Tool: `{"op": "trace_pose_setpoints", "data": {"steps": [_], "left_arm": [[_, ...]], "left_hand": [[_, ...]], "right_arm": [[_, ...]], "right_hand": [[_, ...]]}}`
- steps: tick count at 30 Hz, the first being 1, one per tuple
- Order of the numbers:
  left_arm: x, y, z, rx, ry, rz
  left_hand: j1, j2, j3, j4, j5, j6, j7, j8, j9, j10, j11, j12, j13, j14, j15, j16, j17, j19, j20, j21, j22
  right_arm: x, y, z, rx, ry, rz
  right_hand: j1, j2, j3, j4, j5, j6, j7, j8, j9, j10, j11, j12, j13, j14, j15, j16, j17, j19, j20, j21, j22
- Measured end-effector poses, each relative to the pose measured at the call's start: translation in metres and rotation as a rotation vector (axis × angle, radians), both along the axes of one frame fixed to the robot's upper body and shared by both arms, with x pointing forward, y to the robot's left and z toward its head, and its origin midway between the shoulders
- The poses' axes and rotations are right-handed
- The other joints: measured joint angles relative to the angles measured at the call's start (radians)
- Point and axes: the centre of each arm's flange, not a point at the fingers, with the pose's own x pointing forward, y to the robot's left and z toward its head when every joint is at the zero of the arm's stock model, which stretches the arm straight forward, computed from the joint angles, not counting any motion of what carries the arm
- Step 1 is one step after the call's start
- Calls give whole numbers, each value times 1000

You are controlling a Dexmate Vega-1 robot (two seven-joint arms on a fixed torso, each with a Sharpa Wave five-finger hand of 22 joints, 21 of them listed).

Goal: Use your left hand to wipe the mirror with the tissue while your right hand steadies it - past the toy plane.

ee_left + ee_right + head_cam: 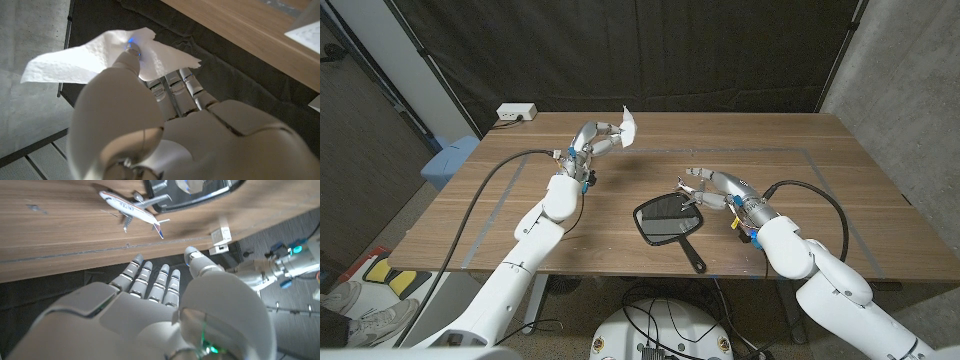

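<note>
From the head view the left hand (598, 140) is raised over the table's (840, 180) far side, pinching the white tissue (629, 126), while the mirror (667, 220) lies near the front edge, just beside the right hand (715, 187), whose fingers are spread and hold nothing. The left wrist view shows the tissue (90, 57) caught under the thumb. The right wrist view shows the toy plane (131, 210) lying beside the mirror's rim (200, 195), small and partly hidden in the head view.

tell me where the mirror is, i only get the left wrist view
Observer: The mirror lies on the table, handle toward the robot, right of the left hand holding the tissue.
Operator: is the right hand holding it
Observer: No. The right hand is open beside the mirror's right edge.
Operator: and the toy plane
Observer: The toy plane lies on the table next to the mirror, ahead of the right hand's fingers.
</note>
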Motion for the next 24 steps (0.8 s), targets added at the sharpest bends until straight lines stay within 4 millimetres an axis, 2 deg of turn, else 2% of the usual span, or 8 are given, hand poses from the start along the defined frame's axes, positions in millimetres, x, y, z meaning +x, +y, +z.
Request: {"op": "trace_pose_setpoints", "data": {"steps": [5, 6, 10, 13, 15, 17, 20, 24], "left_arm": [[6, 5, -4, -12, 79, 16], [-3, 3, 8, -10, 55, 10], [-5, 4, 13, -12, 78, 18], [-11, 2, 20, -6, 58, 13], [-5, 6, 15, -11, 120, 38], [-8, 5, 18, -6, 111, 36], [-3, 11, 12, 1, 189, 59], [-4, 14, 13, 15, 195, 56]], "left_hand": [[-10, -4, 8, 0, 0, -10, 12, 0, 5, 0, 0, 8, 5, 3, -3, -8, -1, 3, 11, 8, 0], [-10, -4, 10, 2, 0, -10, 12, -2, 5, 0, 0, 11, 5, 3, -3, -8, -1, 5, 16, 8, 0], [-18, -1, 12, 4, 0, -14, 16, -8, 5, 0, 0, 11, 5, 3, -3, -14, -5, 3, 25, 8, 0], [-22, 3, 18, 10, 1, -15, 17, -25, 5, -8, -8, 11, 5, 0, -1, -22, -5, -5, 33, 8, 0], [-40, 5, 20, 12, 6, -56, 21, -42, 9, -41, 0, 12, 21, -25, 5, -31, -4, -17, 45, 8, 0], [-80, 5, 18, 27, 12, -139, 33, -71, 10, -111, 16, 6, 33, -64, 12, -37, -3, -33, 60, 8, 0], [-136, -31, -8, 50, 0, -279, 23, -123, 10, -297, 39, -56, 17, -163, 29, -44, 2, -68, 73, 7, 0], [-246, -74, -58, 82, 0, -533, -18, -159, 9, -626, 87, -90, -46, -411, 49, -55, -24, -145, 82, -27, -5]], "right_arm": [[12, -9, 2, 90, 3, 36], [4, 5, 10, 210, -10, 189], [6, 5, 15, 306, -9, 275], [0, 10, 19, 356, -13, 343], [10, 2, 18, 409, -8, 343], [8, 3, 20, 427, -11, 367], [17, -5, 20, 490, -10, 376], [18, -6, 22, 522, -13, 398]], "right_hand": [[-36, -7, -13, 19, -10, -10, 10, 0, 0, -9, 9, 0, 0, 6, 5, 0, 0, 6, -6, 1, 0], [-48, -9, -17, 24, -11, -12, 12, 0, 0, -13, 13, 0, 0, 6, 5, 0, 0, 7, -7, 1, 0], [-89, -12, -35, 43, -19, -23, 23, -7, 0, -25, 33, 0, 0, 5, 5, 0, 5, 8, -9, 7, 0], [-107, -12, -43, 51, -23, -30, 30, -7, 0, -30, 41, 0, 2, 2, 9, 0, 5, 3, -14, 7, 0], [-113, -15, -46, 54, -23, -30, 30, -7, 0, -34, 44, 0, 3, 0, 11, 0, 5, 3, -14, 7, 0], [-118, -14, -47, 55, -23, -33, 32, -7, 0, -35, 46, 0, 3, -5, 16, 0, 5, 3, -14, 7, 0], [-125, -17, -51, 59, -23, -36, 35, -7, 0, -41, 52, -6, 3, -5, 16, 0, 5, -1, -10, 7, 0], [-133, -18, -53, 61, -23, -45, 37, -14, 0, -41, 52, -6, 3, -11, 22, 0, 5, -1, -10, 7, 0]]}}
